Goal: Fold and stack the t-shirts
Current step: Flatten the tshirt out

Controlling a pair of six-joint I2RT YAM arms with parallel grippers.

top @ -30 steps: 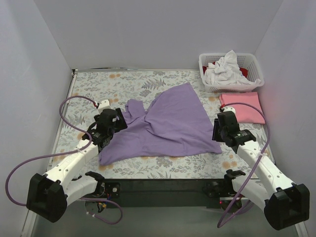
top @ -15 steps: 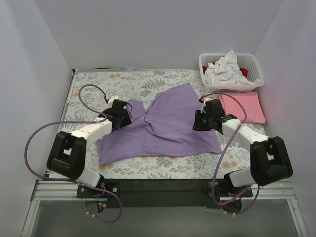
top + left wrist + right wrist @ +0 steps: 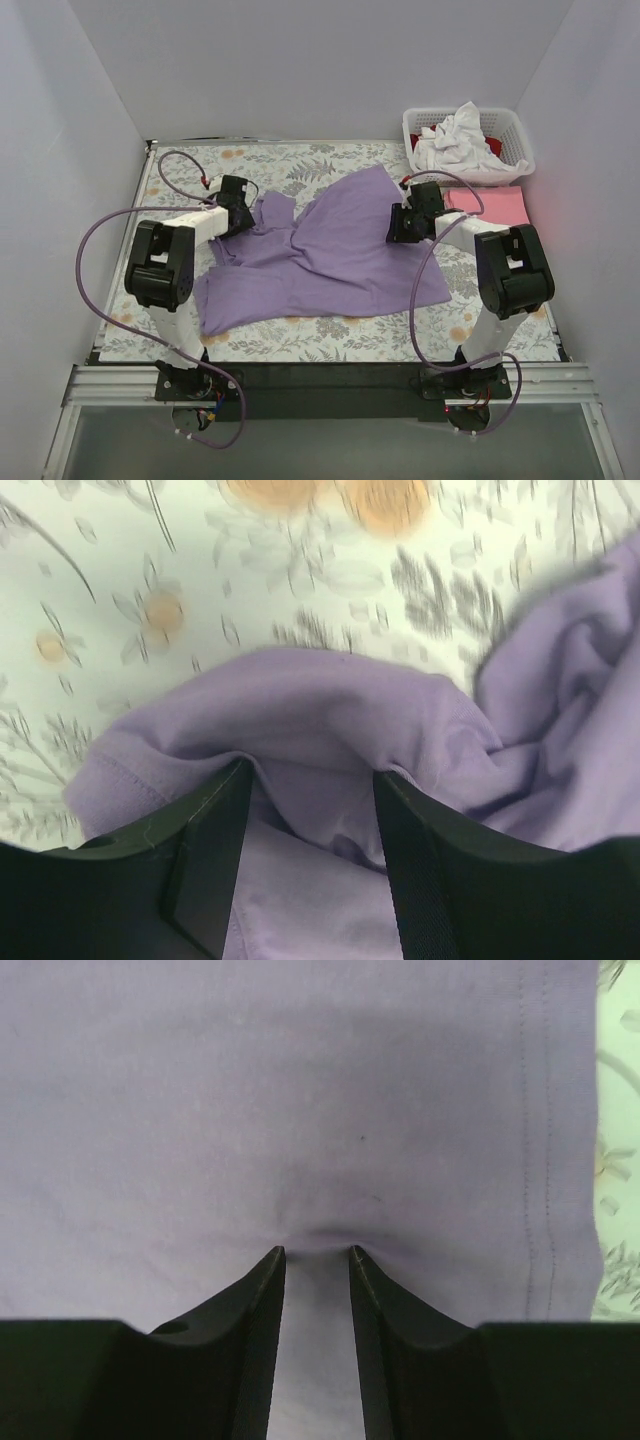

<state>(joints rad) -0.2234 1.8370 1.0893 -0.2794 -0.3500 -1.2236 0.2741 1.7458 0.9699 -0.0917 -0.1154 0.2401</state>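
1. The lavender t-shirt [image 3: 340, 250] is laid out, creased and unfolded, across the middle of the floral cloth [image 3: 300, 165].
2. The left gripper [image 3: 237, 206] is set at the shirt's far-left part, where a sleeve is bunched up.
3. In the left wrist view its fingers [image 3: 205, 850] are seen spread, tips pushed down into the fabric, with a raised fold of lavender cloth lying between them. No clamping of that fold is made out.
4. The right gripper [image 3: 402, 226] is set on the shirt's right side, just inside the edge.
5. In the right wrist view its fingers [image 3: 250, 1330] are held narrowly apart, tips on the flat cloth. A small pucker is raised between the tips, and the double-stitched hem is seen just to the right.
6. A pink t-shirt [image 3: 495, 205] is lying folded flat at the far right, just in front of the white basket [image 3: 524, 140].
7. A crumpled white t-shirt [image 3: 455, 135] is heaped in the basket, with a red t-shirt [image 3: 493, 147] partly showing beneath it.
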